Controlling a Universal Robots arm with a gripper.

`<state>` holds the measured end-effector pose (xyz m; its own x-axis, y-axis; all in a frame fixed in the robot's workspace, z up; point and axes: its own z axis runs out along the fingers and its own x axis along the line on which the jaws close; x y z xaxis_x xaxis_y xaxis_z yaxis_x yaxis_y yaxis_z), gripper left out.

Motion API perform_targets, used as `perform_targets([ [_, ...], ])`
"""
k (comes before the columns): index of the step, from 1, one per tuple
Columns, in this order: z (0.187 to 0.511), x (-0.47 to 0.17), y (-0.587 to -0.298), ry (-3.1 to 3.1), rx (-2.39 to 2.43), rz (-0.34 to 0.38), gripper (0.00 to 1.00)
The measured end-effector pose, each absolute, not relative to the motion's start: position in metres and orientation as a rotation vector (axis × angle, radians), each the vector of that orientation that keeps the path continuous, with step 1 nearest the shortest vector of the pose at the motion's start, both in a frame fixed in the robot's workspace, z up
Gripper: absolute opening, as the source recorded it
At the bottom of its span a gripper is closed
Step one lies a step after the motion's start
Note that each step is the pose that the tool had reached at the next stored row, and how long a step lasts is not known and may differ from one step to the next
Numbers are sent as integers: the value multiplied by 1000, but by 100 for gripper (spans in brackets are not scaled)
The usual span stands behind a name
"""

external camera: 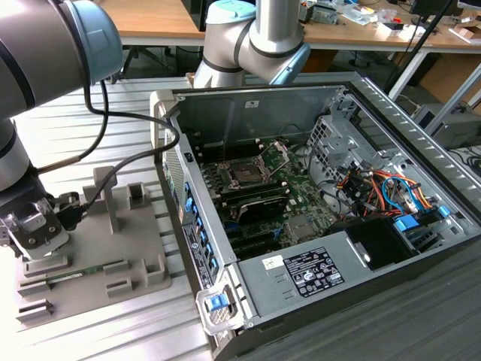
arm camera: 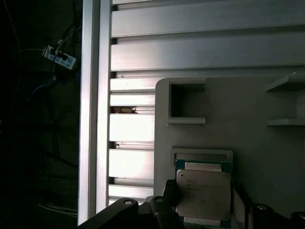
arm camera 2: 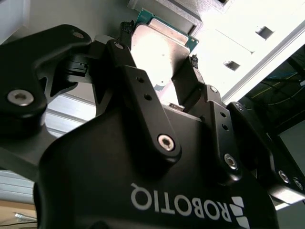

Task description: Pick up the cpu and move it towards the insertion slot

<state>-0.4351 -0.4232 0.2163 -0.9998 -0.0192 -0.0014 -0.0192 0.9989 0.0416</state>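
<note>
Tabletop [external camera: 131, 135] of slatted aluminium is carrying the whole set-up. An open computer case [external camera: 240, 113] is lying on its side across the middle and the exterior view's right, exposing a green motherboard [external camera: 301, 199]. The robot arm [external camera: 30, 60] is reaching down at the exterior view's left, with its wrist hanging low over a grey moulded fixture plate [external camera: 128, 241] that is sitting on the table just beside the case.

The gripper [arm camera 2: 158, 50] is pointing down at this plate. Its black fingers [arm camera 2: 136, 83] are standing closed to the width of the chip, one against each of two opposite edges, as both wrist views are showing. A long green memory stick [external camera: 79, 273] is standing on its long edge in slotted holders of the plate near the gripper.

The insertion slot [external camera: 246, 173] is sitting on the motherboard inside the case, well apart from the gripper, with its silver retention plate [external camera: 279, 154] standing hinged upward.

The cpu [arm camera: 204, 191] is resting flat between the fingers, silvery top facing the wrist, at a shallow framed seat of the fixture plate. Whether it is lifting clear of that seat cannot be told.
</note>
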Motion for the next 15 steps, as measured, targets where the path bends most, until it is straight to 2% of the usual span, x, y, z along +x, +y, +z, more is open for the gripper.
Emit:
perform_targets([
  [15, 221, -435, -423, 3140, -30, 65, 55],
])
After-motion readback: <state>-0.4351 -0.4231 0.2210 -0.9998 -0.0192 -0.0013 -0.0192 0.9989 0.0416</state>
